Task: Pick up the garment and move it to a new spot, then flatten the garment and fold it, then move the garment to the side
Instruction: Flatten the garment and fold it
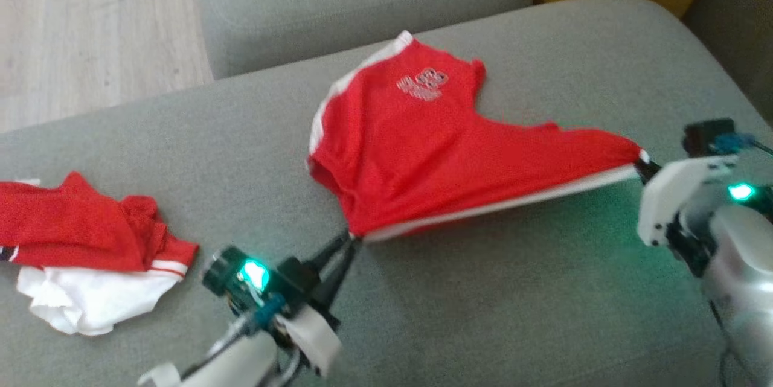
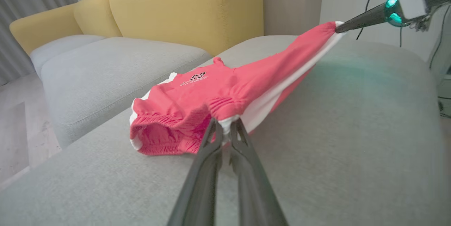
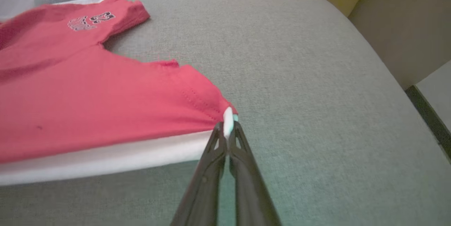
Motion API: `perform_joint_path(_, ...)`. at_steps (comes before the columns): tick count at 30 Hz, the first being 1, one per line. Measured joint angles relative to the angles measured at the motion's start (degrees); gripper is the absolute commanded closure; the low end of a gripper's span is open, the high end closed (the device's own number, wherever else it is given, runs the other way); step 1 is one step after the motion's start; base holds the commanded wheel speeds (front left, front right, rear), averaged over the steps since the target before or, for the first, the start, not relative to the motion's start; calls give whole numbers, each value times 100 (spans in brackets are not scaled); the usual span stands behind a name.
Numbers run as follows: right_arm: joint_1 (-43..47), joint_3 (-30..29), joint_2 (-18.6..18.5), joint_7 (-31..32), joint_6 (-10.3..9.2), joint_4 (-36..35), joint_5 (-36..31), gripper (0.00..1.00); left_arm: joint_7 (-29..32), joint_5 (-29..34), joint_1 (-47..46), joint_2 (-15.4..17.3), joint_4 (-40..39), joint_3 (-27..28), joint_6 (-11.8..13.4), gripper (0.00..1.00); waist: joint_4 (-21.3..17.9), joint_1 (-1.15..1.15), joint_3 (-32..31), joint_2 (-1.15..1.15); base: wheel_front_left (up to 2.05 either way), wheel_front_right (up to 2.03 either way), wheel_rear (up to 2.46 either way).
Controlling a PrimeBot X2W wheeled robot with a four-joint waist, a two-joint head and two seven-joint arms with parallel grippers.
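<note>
The red shorts [image 3: 105, 95] carry one number — 23 [image 3: 102, 17].

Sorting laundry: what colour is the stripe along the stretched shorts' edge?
White stripe on red shorts; clearest in the right wrist view.

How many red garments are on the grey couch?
2: shorts stretched between the left gripper and right gripper; another garment crumpled far left on white cloth, which may hide more.
</note>
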Motion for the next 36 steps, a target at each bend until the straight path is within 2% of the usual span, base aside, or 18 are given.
perform_joint_path(5, 722, -309, -392, 5, 8, -808, 342, 100, 257, -13, 402, 81, -679, -126, 201, 100, 146, 2, -60, 0, 0, 0, 0)
perform_joint_path(11, 1106, -882, -510, 24, 13, -1809, 53, 100, 491, -14, 455, 222, -1182, -113, 366, 100, 221, 2, 114, 0, 0, 0, 0)
perform_joint_path(16, 1068, -1630, -264, 149, 13, -2501, -541, 100, 619, -14, 11, 278, -1307, 35, 372, 100, 319, 3, 432, 0, 0, 0, 0)
perform_joint_path(22, 660, -2145, 124, 270, 13, -2895, -1213, 100, 746, -15, -608, 287, -1259, 263, 413, 100, 478, 3, 829, 0, 0, 0, 0)
perform_joint_path(28, -219, -2381, 445, 381, 13, -2816, -1857, 100, 893, -132, -1185, 156, -887, 357, 304, 100, 778, 4, 1319, 0, 0, 0, 0)
perform_joint_path(36, -1230, -2548, 593, 412, 13, -1893, -2595, 100, 810, -129, -1820, -243, -276, 356, 104, 100, 1212, 3, 1885, 0, 0, 0, 0)
